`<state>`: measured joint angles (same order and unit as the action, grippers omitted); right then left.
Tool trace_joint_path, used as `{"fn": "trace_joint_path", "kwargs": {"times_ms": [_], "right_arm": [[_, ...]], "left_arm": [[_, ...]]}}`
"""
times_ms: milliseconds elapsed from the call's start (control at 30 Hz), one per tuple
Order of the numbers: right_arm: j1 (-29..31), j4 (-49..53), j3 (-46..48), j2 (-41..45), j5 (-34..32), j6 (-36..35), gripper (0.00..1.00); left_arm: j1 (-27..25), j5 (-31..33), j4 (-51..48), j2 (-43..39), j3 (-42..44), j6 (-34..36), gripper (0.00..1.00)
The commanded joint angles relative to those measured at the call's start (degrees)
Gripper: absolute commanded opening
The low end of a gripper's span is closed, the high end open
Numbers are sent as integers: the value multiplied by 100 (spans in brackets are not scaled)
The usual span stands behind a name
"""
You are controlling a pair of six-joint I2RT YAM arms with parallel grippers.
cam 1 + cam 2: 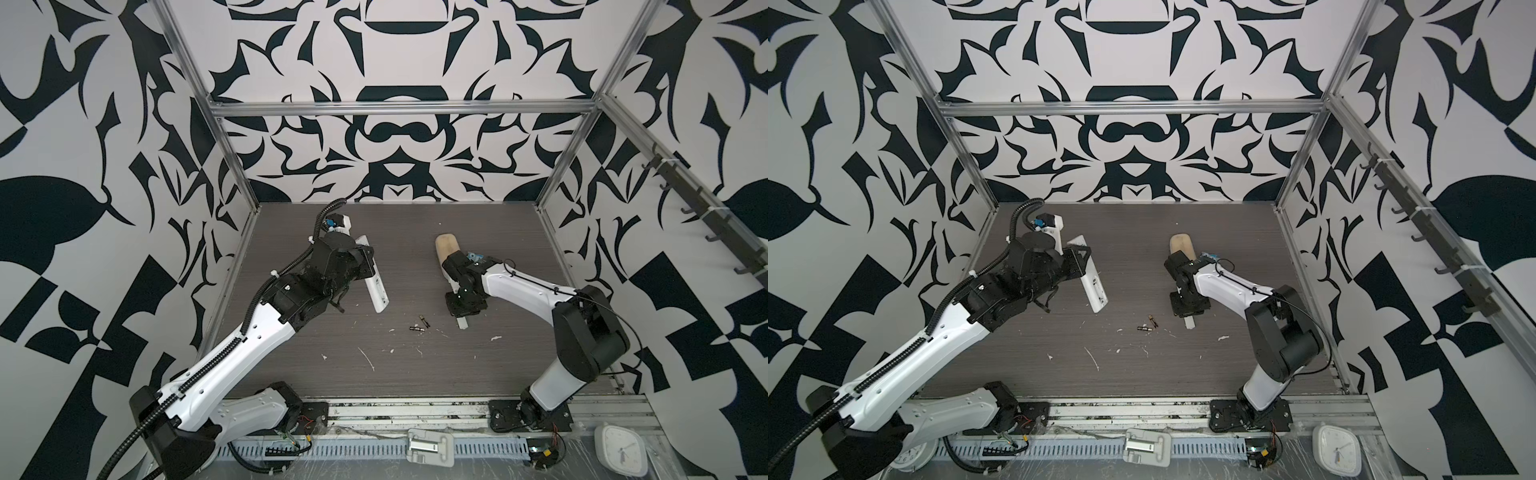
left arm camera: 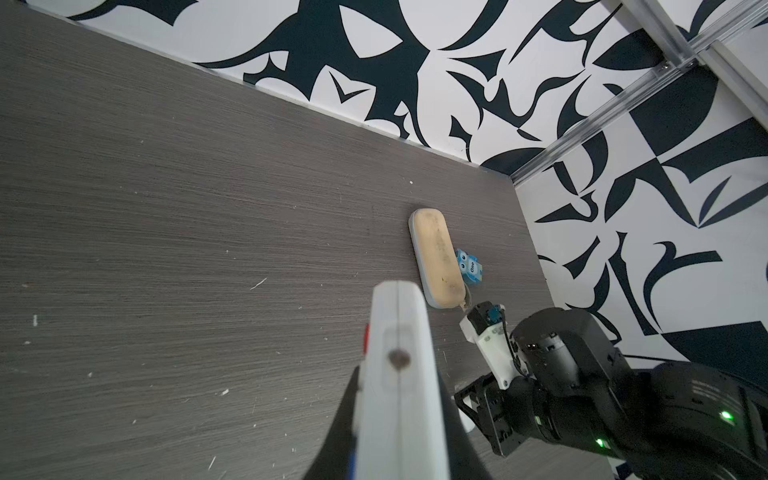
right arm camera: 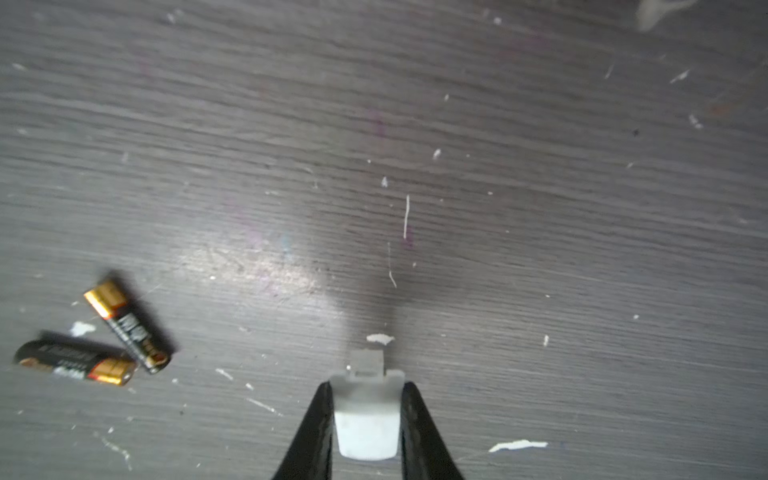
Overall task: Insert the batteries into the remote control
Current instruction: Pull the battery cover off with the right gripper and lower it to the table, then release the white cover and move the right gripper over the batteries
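A: Where do we find the remote control?

B: In the left gripper, whose fingers are clamped on it. It hangs tilted above the left half of the table, with one end toward the back wall.

A: And the batteries?

B: We see both lying on the table near the middle, just beside each other in a narrow V. They are between the remote control and the right gripper, among white scraps.

A: What do we make of that right gripper?

B: Its fingers are closed on a small grey-white cover, held low — whether it touches the table we cannot tell. Behind it, toward the back wall, lies a beige case.
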<state>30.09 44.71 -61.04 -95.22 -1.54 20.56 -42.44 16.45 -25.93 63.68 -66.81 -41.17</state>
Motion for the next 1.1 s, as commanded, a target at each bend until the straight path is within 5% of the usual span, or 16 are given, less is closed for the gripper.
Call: {"fn": "trace_joint_path", "kwargs": {"times_ms": [0, 333, 667, 933, 1067], "right_arm": [[26, -238, 38, -87, 31, 188, 17], [86, -454, 118, -410, 128, 217, 19], [118, -418, 15, -257, 45, 264, 56], [328, 253, -582, 172, -358, -123, 66], [507, 418, -864, 283, -9, -359, 66]], "left_arm": [[-10, -22, 149, -128, 71, -84, 0], [-10, 8, 137, -154, 133, -118, 0], [-10, -21, 203, -76, 130, -128, 0], [-10, -47, 194, -41, 141, -120, 0], [-11, -175, 185, -52, 168, -126, 0]]}}
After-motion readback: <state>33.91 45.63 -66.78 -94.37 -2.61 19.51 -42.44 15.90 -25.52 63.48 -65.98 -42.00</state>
